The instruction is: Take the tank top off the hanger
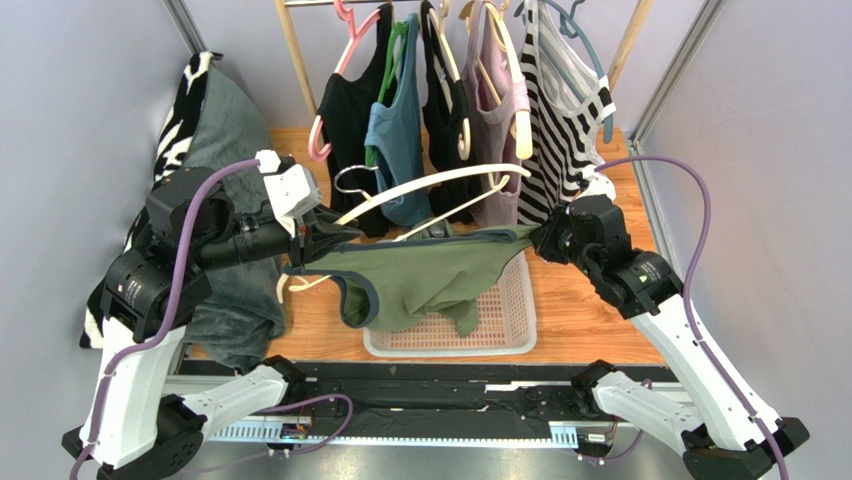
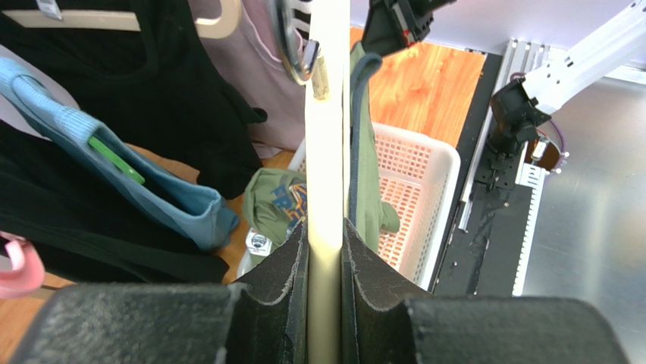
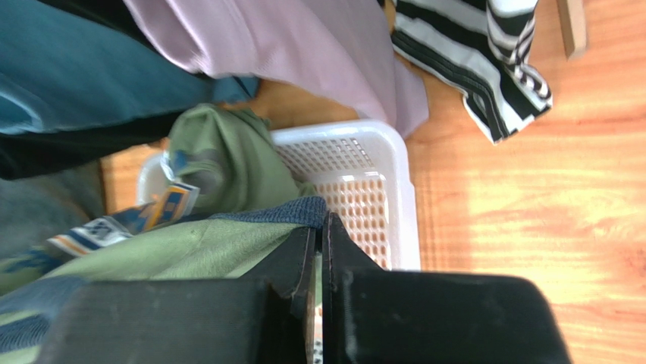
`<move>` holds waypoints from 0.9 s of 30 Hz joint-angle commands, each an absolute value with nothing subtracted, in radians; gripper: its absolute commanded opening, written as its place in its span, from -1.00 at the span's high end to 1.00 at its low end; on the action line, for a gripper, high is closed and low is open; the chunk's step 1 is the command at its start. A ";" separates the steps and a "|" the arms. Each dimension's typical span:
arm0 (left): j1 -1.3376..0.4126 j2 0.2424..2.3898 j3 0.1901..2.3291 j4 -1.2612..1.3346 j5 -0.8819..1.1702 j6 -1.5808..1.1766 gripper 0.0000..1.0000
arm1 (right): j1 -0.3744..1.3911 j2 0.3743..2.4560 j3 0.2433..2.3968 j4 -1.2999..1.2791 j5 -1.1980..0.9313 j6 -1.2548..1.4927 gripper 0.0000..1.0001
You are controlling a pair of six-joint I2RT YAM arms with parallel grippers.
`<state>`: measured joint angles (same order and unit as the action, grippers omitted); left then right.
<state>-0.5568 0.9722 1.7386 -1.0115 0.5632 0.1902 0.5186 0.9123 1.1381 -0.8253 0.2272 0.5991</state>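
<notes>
Bright even light; soft shadows; glare patch on wooden tabletop (image 3: 493, 205); wrist-view foregrounds blurred.

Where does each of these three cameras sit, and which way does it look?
Top: above and behind the arms, looking down at the table, basket and clothes rack; left arm and right arm show.
Left wrist: on the left arm, looking along the left pincer, clamped on the hanger, toward the basket and right arm.
Right wrist: on the right arm, looking past the right pincer, pinching the tank top, down at the basket.
Shared: all three show basket and tank top.
</notes>
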 commanded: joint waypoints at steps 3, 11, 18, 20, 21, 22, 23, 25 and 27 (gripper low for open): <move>-0.546 0.954 1.815 -0.966 0.569 0.212 1.00 | 0.489 0.894 1.095 -0.861 0.345 0.561 1.00; -0.564 1.025 1.741 -0.939 0.583 0.212 1.00 | 0.615 0.828 1.146 -0.724 0.117 0.359 0.29; -0.672 1.132 1.781 -0.962 0.520 0.265 1.00 | 0.860 0.913 1.322 -0.836 0.192 0.178 -0.27; -0.698 1.147 1.796 -0.980 0.497 0.287 1.00 | 0.894 0.914 1.374 -0.870 0.199 0.150 -0.37; -0.704 1.161 1.804 -0.986 0.492 0.291 1.00 | 0.919 0.910 1.391 -0.906 0.199 0.123 -0.39; -0.710 1.167 1.807 -0.988 0.485 0.296 1.00 | 0.929 0.904 1.414 -0.923 0.195 0.109 -0.39; -0.724 1.172 1.809 -0.992 0.480 0.311 1.00 | 0.939 0.899 1.449 -0.937 0.183 0.095 -0.40; -0.736 1.190 1.802 -1.002 0.477 0.324 1.00 | 0.959 0.884 1.488 -0.971 0.141 0.059 -0.40; -0.756 1.196 1.793 -1.015 0.476 0.348 1.00 | 0.966 0.881 1.543 -0.992 0.091 0.037 -0.40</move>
